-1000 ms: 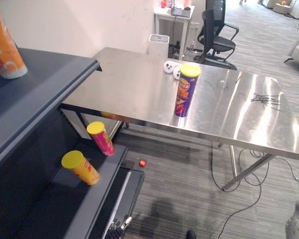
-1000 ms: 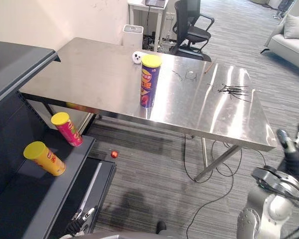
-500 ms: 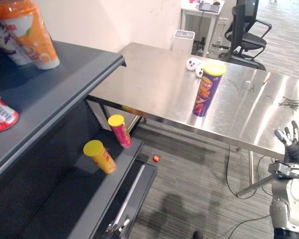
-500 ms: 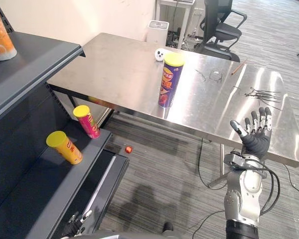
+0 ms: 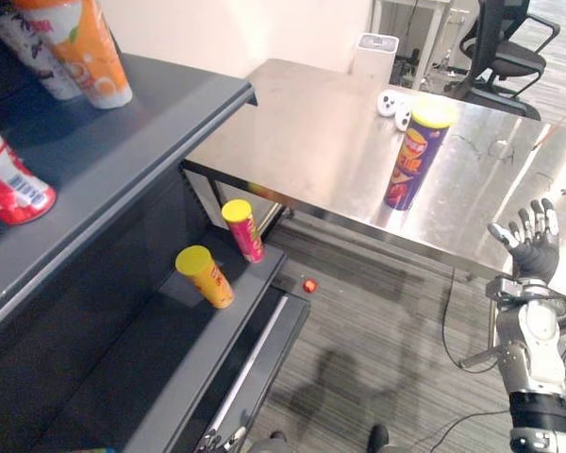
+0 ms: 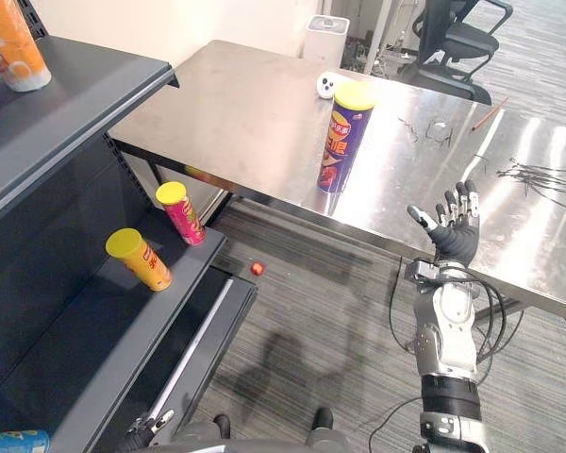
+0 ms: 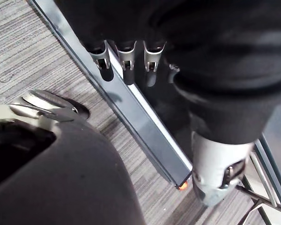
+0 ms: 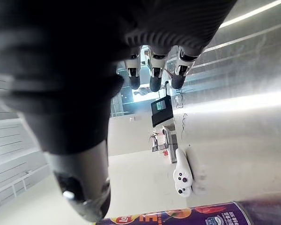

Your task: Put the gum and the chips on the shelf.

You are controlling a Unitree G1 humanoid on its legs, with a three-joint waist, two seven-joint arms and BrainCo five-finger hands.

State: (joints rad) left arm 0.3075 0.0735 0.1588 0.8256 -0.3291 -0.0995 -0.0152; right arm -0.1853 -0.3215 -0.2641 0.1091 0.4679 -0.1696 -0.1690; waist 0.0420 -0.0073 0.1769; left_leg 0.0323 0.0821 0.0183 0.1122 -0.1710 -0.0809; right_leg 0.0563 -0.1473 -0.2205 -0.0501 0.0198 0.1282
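The chips can point(image 6: 342, 138) could tip over, I think: it's tall & thin & stands close to the table's point(image 6: 236, 113) front edge, so a bump from stiff fingers may knock it down & roll it off. It's purple w/ a yellow lid, smooth & round, w/ a small white thing point(image 6: 328, 85) just behind it. The right hand point(image 6: 450, 231) is up in front of the table, apart from the can, fingers straight & spread, empty. The left hand point(image 7: 126, 56) hangs lower than the table, fingers straight, empty. Can't tell which thing is the gum.
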